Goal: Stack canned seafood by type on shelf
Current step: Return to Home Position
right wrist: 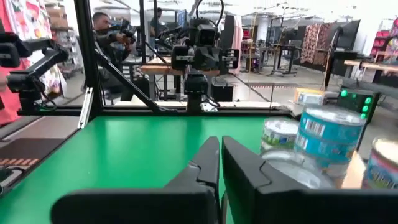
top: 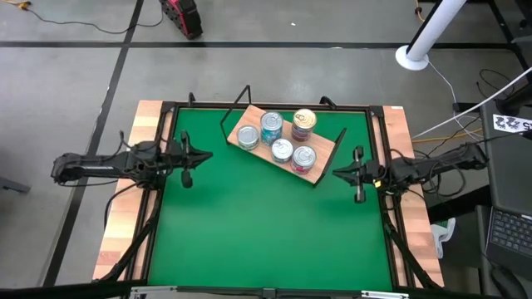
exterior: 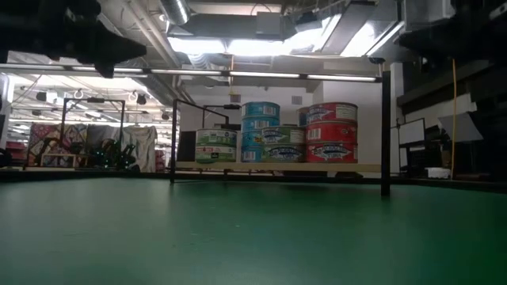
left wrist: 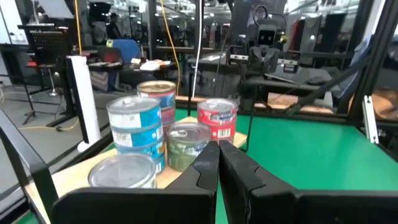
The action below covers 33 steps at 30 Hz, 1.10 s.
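The shelf [top: 320, 168], a light wooden board on black wire supports, stands slantwise at the far middle of the green table. On it stands the canned seafood in short stacks: a green-labelled tin [exterior: 215, 146], teal tins [exterior: 261, 119] and red-labelled tins [exterior: 331, 132]. From above I see silver lids [top: 282, 149] and one gold top [top: 304, 119]. My left gripper [top: 204, 155] hovers shut to the left of the shelf, its fingers [left wrist: 208, 163] pointing at the tins. My right gripper [top: 337, 173] hovers shut near the shelf's right end, its fingers [right wrist: 208, 158] level, with tins [right wrist: 326, 137] beside them.
Black frame rails [top: 166, 166] run along the table's sides, and a frame post [exterior: 386, 131] stands by the shelf. The green mat [top: 266, 224] lies bare in front of the shelf. Beyond the far edge stands a white pole [top: 424, 41].
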Each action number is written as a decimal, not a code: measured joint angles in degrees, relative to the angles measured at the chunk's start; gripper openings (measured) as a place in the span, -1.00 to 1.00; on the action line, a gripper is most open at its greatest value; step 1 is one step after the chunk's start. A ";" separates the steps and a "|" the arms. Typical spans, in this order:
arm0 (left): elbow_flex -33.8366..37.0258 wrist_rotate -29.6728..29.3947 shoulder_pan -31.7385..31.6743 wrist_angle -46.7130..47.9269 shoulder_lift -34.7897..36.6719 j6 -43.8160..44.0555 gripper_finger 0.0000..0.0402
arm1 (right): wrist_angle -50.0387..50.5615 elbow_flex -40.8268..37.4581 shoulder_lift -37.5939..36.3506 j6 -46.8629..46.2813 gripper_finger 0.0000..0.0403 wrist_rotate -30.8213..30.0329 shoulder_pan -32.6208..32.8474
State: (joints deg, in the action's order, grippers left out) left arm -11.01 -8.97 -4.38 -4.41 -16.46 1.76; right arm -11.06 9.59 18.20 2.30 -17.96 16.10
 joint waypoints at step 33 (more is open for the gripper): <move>10.52 -0.04 -0.04 2.48 16.22 -7.03 -0.96 | 12.44 -6.56 -18.06 -6.11 -0.95 0.65 0.04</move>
State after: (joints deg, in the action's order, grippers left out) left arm -0.49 -9.02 -4.43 -1.92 -0.24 -5.27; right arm 1.38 3.03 0.14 -3.81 -17.30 16.14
